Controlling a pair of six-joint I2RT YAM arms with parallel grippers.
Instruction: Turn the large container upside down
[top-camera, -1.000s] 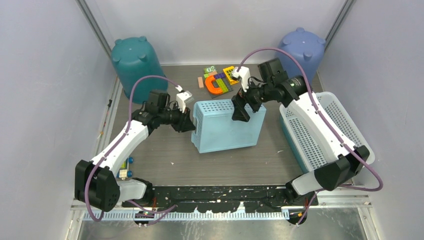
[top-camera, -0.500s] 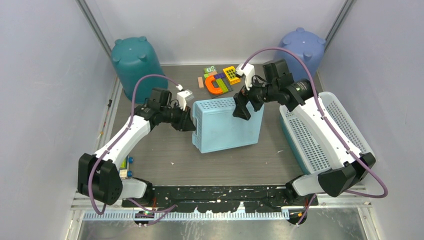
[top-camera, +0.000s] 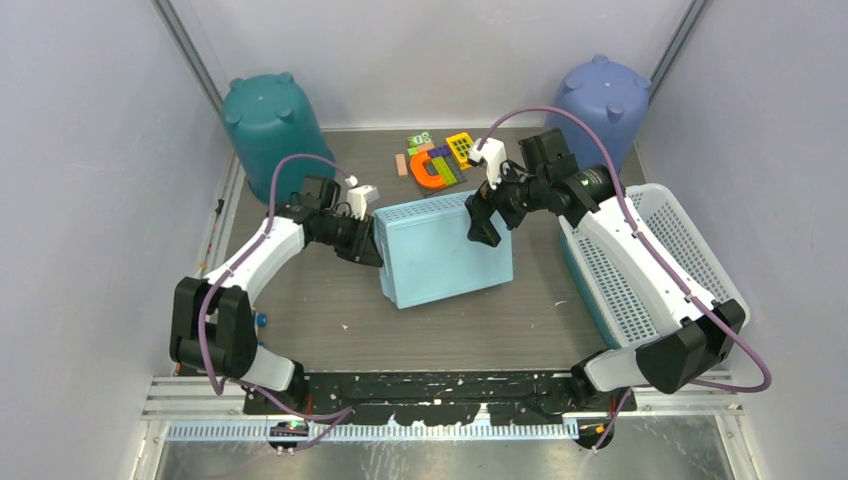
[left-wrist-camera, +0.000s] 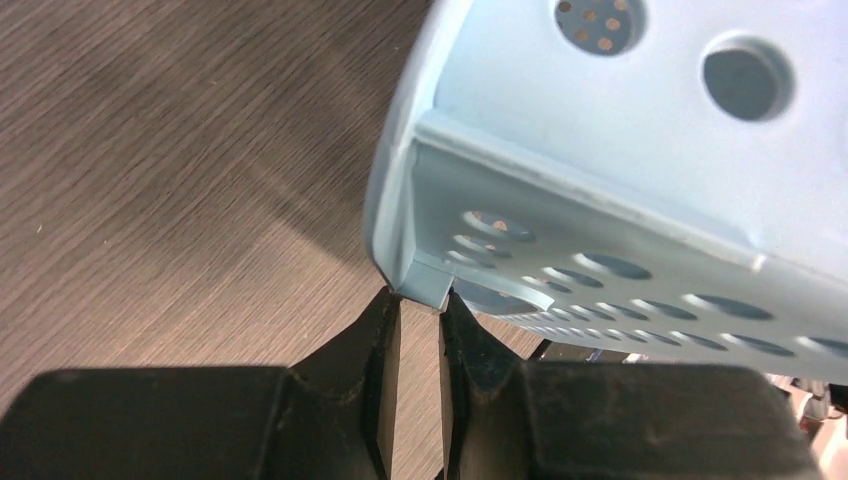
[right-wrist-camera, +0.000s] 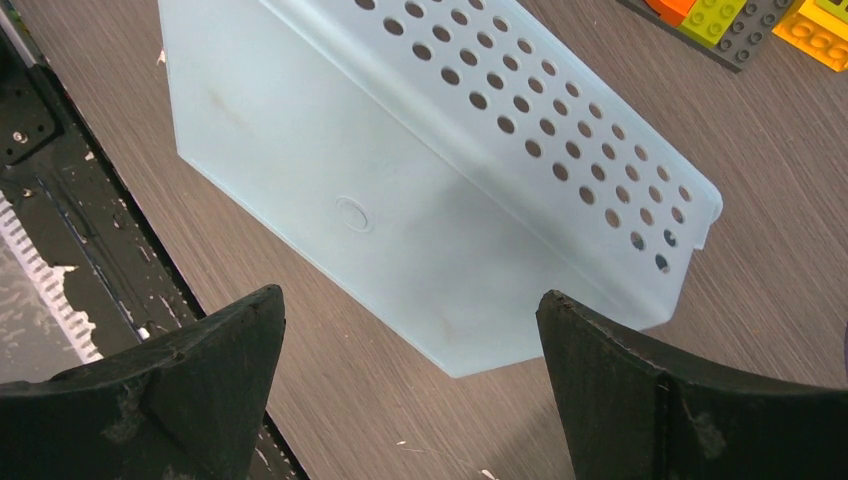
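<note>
White-shelled left arm (top-camera: 255, 260) and right arm (top-camera: 640, 262) carry black joint housings. A purple cable (top-camera: 548, 108) loops along each. Gripper fingers (right-wrist-camera: 150, 400) are matte black.

Robotics lab test cell, grey panel walls (top-camera: 80, 150) on three sides, wood-grain table (top-camera: 320, 300), black mounting rail (top-camera: 440, 385) at frame bottom

Large container (left-wrist-camera: 640, 160) cropped, white basket (top-camera: 695, 250) partly hidden

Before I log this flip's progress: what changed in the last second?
The light blue container tipped further over, its solid bottom now nearly up. The left gripper, jaws pinching its rim, swung in with it. The right gripper stayed open above it; bricks unmoved.
</note>
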